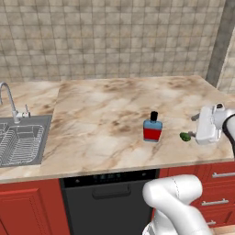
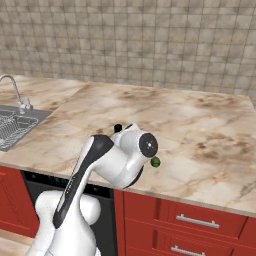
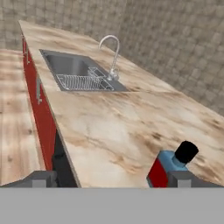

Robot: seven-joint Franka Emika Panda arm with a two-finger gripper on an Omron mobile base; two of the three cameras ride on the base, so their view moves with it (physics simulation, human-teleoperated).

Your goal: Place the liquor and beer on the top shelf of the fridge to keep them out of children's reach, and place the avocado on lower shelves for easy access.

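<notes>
Hovering over the counter, my gripper spread wide and holding nothing.

Liquor stands upright mid-counter; its red label shows no writing I can read. In the hand view the bottle sits just inside my right fingertip, black cap up. Avocado lies on the counter right of the liquor, near my wrist. Sink with a wire rack and a faucet sits well apart at the counter's left end. Dishwasher and red drawers run below.

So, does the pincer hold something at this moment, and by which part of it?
Nothing is held. The pincer stands open with its fingers apart, beside the liquor on the counter, not closed around it.
</notes>
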